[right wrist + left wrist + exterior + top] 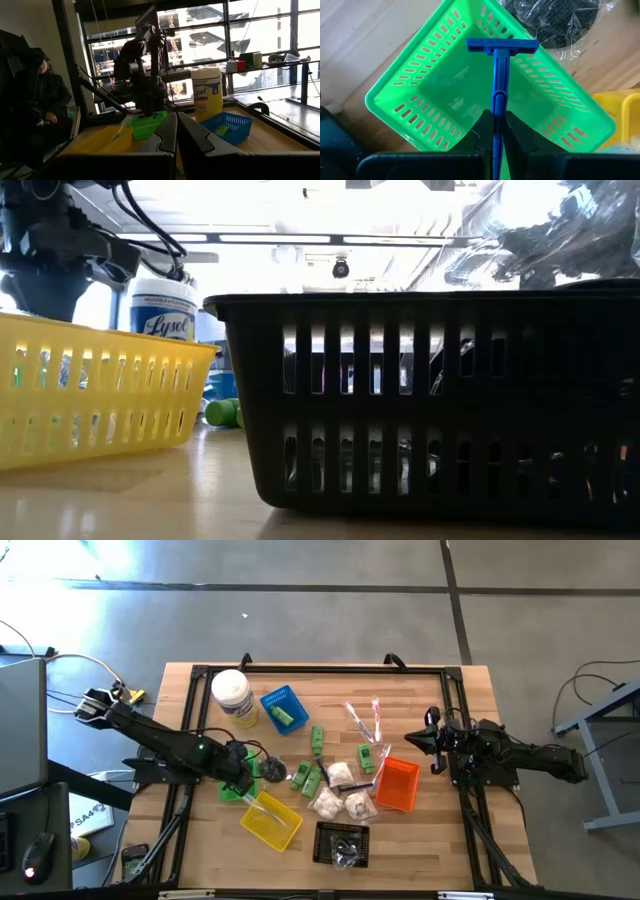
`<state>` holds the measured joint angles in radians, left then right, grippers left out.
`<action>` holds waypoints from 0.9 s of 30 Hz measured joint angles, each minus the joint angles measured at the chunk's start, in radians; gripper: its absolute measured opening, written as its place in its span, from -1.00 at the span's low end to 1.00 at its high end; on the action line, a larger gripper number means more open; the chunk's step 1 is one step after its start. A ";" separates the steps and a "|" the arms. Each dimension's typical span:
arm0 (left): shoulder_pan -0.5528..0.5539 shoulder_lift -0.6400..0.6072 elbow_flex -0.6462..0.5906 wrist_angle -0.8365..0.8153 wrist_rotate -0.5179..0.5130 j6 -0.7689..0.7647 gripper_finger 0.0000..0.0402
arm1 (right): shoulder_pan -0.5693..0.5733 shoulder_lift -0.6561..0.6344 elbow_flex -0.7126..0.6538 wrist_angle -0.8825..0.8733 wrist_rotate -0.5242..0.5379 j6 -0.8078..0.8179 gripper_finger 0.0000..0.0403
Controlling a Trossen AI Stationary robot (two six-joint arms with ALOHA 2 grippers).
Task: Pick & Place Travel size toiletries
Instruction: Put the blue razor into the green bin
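Left gripper [496,145] clamped on the handle of a blue razor [500,75], fingers pressed to either side of the lower shaft. Long axis of the razor in line with the gripper, handle nearest, crossbar head at the far end pointing away. Directly past the head: the green basket [420,82], open and bare inside, floor square under the razor tip. Likely next: let go straight ahead into that basket, no sideways shift needed as far as the wrist view shows.

Just beyond the green basket, to one side: corner of the yellow basket [271,820]. Farther out across the surface [420,850]: loose green bottles [317,739], white packets [327,802], clear-wrapped sticks [362,722], then the orange basket [398,784] and black basket [342,842].

Right gripper [436,745] shut and empty, parked at the far side, well apart from the razor. Left arm plainly the nearer one.
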<state>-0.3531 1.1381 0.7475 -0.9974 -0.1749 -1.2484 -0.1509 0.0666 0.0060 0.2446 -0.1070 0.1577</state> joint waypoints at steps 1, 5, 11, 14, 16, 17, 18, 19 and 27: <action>0.000 0.000 0.000 0.000 0.000 -0.009 -0.94 | 0.000 0.000 0.000 0.000 0.000 0.000 -0.98; 0.000 0.001 0.000 -0.001 0.001 -0.016 -0.94 | 0.000 0.000 0.000 0.002 0.000 -0.001 -0.98; 0.039 0.028 0.000 0.000 -0.002 -0.011 -0.94 | 0.000 0.000 0.000 0.000 0.000 -0.001 -0.98; 0.063 0.028 0.000 0.002 0.008 0.016 -0.90 | 0.000 0.000 0.000 0.000 0.000 -0.001 -0.98; 0.079 0.030 0.000 0.001 0.016 0.036 -0.83 | 0.000 0.000 0.000 -0.001 -0.001 -0.001 -0.98; 0.088 0.033 0.000 -0.001 0.029 0.045 -0.80 | 0.000 0.000 0.000 -0.001 -0.001 -0.001 -0.98; 0.096 0.036 0.000 -0.001 0.042 0.054 -0.78 | 0.000 0.000 0.000 -0.001 -0.001 -0.001 -0.98; 0.101 0.042 0.000 -0.001 0.052 0.064 -0.76 | 0.000 0.000 0.000 -0.001 -0.002 -0.001 -0.98; 0.106 0.116 -0.001 0.003 0.090 0.108 -0.73 | 0.000 0.000 0.000 -0.005 -0.005 0.003 -0.98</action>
<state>-0.2470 1.2539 0.7467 -0.9947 -0.0845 -1.1400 -0.1505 0.0665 0.0060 0.2398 -0.1124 0.1608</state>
